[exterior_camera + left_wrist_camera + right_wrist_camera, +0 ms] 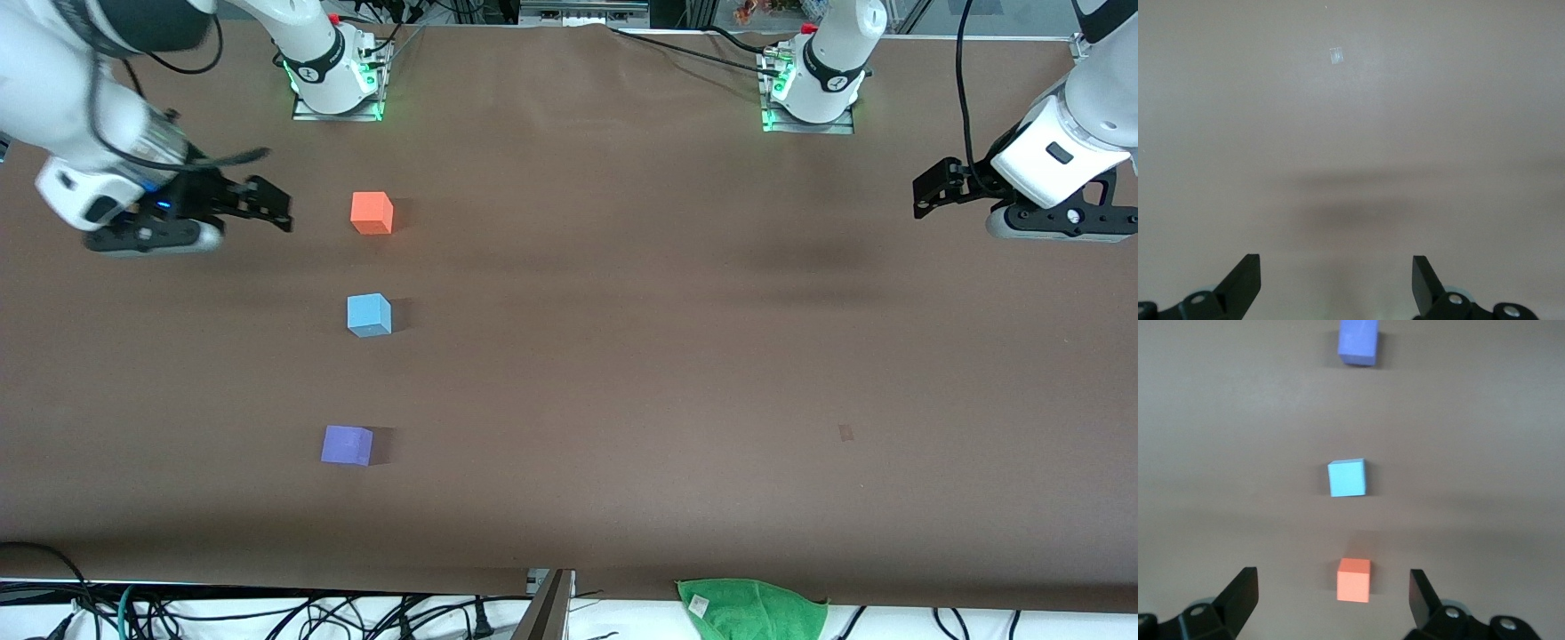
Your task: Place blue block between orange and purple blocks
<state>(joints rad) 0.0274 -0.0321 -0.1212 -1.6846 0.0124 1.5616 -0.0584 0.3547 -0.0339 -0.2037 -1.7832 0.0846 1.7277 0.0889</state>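
Observation:
The blue block (368,315) sits on the brown table between the orange block (372,213), which lies farther from the front camera, and the purple block (347,444), which lies nearer. All three form a rough line toward the right arm's end. The right wrist view shows the orange block (1353,579), the blue block (1347,477) and the purple block (1357,341). My right gripper (267,206) is open and empty, in the air beside the orange block at the right arm's end. My left gripper (929,189) is open and empty, over bare table at the left arm's end.
A green cloth (751,604) lies at the table's edge nearest the front camera. A small piece of tape (845,433) is stuck to the table mat; it also shows in the left wrist view (1335,55). Cables hang below that edge.

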